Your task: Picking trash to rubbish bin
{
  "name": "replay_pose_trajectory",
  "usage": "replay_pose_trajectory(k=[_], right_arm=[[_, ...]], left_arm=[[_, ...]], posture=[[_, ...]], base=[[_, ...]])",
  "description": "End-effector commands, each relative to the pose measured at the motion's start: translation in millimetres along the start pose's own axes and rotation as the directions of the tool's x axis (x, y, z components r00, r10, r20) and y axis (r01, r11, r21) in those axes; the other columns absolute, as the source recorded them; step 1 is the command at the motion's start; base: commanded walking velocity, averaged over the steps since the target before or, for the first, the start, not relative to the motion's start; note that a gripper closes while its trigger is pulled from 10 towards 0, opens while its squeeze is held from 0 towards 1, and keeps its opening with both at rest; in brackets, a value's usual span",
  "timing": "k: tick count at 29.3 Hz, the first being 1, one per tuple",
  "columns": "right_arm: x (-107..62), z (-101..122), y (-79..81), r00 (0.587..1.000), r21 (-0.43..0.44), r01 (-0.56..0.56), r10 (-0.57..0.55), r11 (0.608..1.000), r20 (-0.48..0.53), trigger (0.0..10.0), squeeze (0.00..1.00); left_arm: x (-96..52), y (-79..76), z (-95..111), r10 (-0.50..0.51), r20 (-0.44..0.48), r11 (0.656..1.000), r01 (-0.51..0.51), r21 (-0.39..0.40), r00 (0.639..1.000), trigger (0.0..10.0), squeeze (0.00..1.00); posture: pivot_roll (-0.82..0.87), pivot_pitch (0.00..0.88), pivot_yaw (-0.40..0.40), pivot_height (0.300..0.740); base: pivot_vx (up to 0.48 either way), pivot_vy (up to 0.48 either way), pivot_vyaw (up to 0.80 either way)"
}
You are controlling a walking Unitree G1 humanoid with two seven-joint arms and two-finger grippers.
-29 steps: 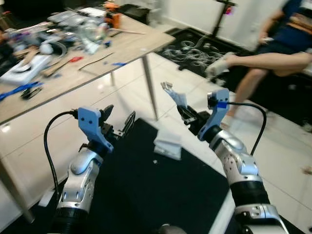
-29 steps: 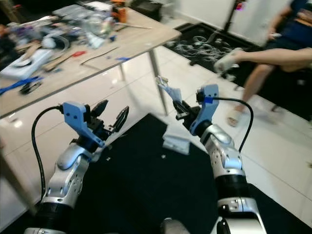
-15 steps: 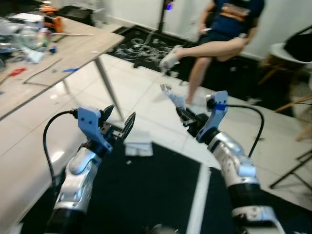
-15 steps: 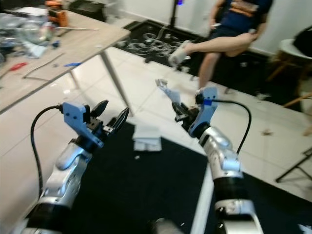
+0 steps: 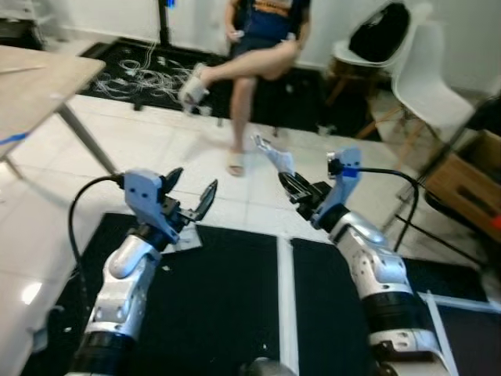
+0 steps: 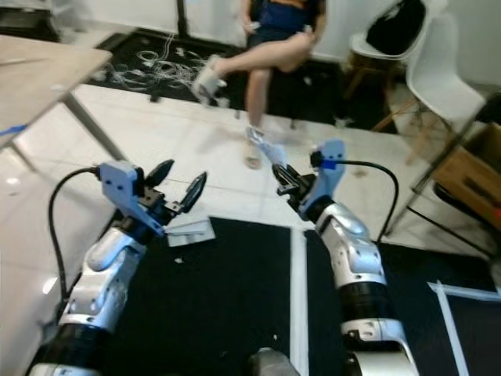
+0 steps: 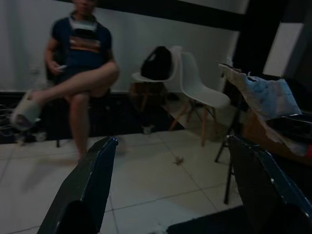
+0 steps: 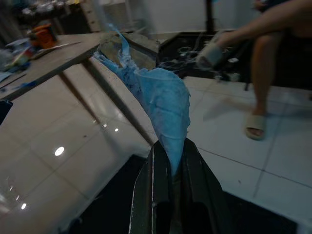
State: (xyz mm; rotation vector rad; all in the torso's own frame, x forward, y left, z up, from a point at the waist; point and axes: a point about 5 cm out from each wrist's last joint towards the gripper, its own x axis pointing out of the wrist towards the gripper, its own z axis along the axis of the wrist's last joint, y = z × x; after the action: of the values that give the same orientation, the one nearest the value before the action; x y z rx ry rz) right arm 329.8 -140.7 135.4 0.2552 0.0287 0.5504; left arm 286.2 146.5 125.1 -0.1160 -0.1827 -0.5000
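A crumpled pale-blue piece of trash (image 8: 161, 97), probably a tissue or thin wrapper, sticks up from the right gripper (image 5: 291, 185), whose 2 black fingers (image 8: 151, 195) are pressed together on its lower end. The gripper holds it raised in the air above the white tiled floor (image 5: 156, 149), just past the far edge of a black mat (image 5: 227, 298). The left gripper (image 5: 190, 196) is held up at a similar height, well apart from the trash, its 2 fingers (image 7: 87, 185) spread wide with nothing between them. A flat white piece of paper (image 6: 190, 231) lies on the mat's edge near the left gripper. Beyond, a person (image 5: 250, 55) sits with 1 leg crossed, next to a white chair (image 5: 423, 86) carrying a black bag (image 5: 380, 31). A wooden tabletop (image 5: 35, 78) juts in on the left, with tangled white cables (image 5: 149, 74) on a dark rug behind it.
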Motion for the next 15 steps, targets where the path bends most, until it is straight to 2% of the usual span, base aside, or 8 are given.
replay_pose_trajectory(k=[1, 15], right_arm=[[-2.3, -1.8, -2.7, 1.000, -0.004, 0.010, -0.010, 1.000, -0.011, 10.0, 0.00], [-2.4, -1.9, -2.8, 1.000, -0.005, 0.009, -0.009, 1.000, -0.012, 10.0, 0.00]], left_arm=[[0.2, -1.2, -2.0, -0.007, -0.003, 1.000, 0.007, -0.015, 1.000, 10.0, 0.00], [0.2, -1.5, -2.4, -0.013, -0.004, 1.000, 0.013, -0.016, 1.000, 10.0, 0.00]], posture=[[0.03, 0.000, -0.049, 0.740], [0.03, 0.000, -0.049, 0.740]], base=[[0.000, 0.000, -0.79], [0.000, 0.000, -0.79]])
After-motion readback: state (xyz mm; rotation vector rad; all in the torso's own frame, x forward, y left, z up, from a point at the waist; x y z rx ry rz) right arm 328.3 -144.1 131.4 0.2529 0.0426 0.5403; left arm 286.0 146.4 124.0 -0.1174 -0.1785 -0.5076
